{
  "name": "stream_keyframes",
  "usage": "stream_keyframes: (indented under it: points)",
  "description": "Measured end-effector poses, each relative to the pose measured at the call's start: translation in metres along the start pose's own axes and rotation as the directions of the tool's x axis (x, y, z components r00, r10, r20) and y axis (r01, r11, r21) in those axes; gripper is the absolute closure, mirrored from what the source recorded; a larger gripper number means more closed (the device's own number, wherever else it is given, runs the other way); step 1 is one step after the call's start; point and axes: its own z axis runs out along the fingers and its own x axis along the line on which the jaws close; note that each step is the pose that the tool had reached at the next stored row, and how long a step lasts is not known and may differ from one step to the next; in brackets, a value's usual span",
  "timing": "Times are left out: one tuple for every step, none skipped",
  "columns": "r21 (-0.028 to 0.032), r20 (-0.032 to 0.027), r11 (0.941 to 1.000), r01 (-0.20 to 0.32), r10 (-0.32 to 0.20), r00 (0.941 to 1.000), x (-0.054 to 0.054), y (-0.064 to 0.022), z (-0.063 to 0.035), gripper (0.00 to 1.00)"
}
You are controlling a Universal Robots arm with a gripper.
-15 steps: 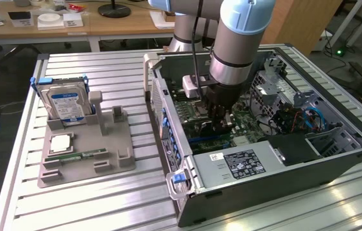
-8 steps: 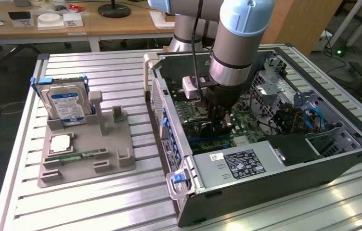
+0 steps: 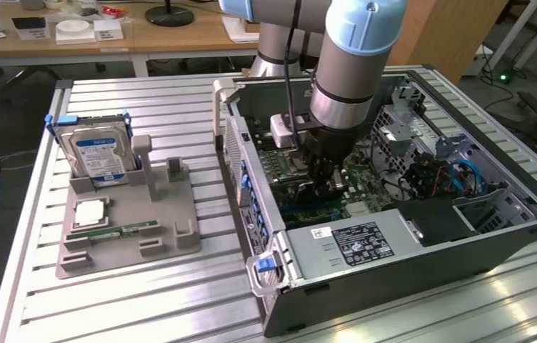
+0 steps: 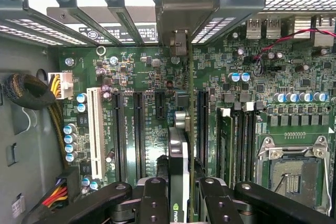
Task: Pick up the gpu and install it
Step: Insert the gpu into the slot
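The gripper (image 4: 178, 195), reaching down into the open case (image 3: 497, 250), has its two black fingers (image 4: 152, 203) closed narrowly on the gpu (image 4: 178, 166), which stands on edge between them above the motherboard (image 4: 247, 93). The card's end bracket (image 4: 181, 1) sits against the rear slot openings; whether its lower edge is seated in a slot cannot be told from here. On the board, one white slot (image 4: 95, 129) lies beside at least four long black ones, near one empty CPU socket (image 4: 292, 174). In the exterior view, the arm (image 3: 350, 78) hangs over the case; on the grey tray (image 3: 188, 243) at that view's left are one hard drive (image 3: 97, 156), one chip (image 3: 91, 212) and one memory stick (image 3: 116, 232).
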Motion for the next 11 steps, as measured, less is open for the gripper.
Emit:
stream_keyframes:
  points:
    - [0.0001,0.0002,1.0,0.0,0.0,1.0,0.0,0.0,0.0001,0.73]
    - [0.0001,0.0001,1.0,0.0,0.0,1.0,0.0,0.0,0.0001,0.73]
    - [0.0001,0.0002,1.0,0.0,0.0,1.0,0.0,0.0,0.0001,0.73]
    - [0.0001,0.0002,1.0,0.0,0.0,1.0,0.0,0.0,0.0001,0.73]
    - [0.0001,0.0003,1.0,0.0,0.0,1.0,0.0,0.0,0.0001,0.73]
    - [0.0001,0.0002,1.0,0.0,0.0,1.0,0.0,0.0,0.0001,0.73]
    - [0.0002,0.0002,1.0,0.0,0.0,1.0,0.0,0.0,0.0001,0.73]
    - [0.0002,0.0003,1.0,0.0,0.0,1.0,0.0,0.0,0.0001,0.73]
    - [0.0001,0.0002,1.0,0.0,0.0,1.0,0.0,0.0,0.0001,0.73]
    - [0.0001,0.0002,1.0,0.0,0.0,1.0,0.0,0.0,0.0001,0.73]
    - [0.0001,0.0002,1.0,0.0,0.0,1.0,0.0,0.0,0.0001,0.73]
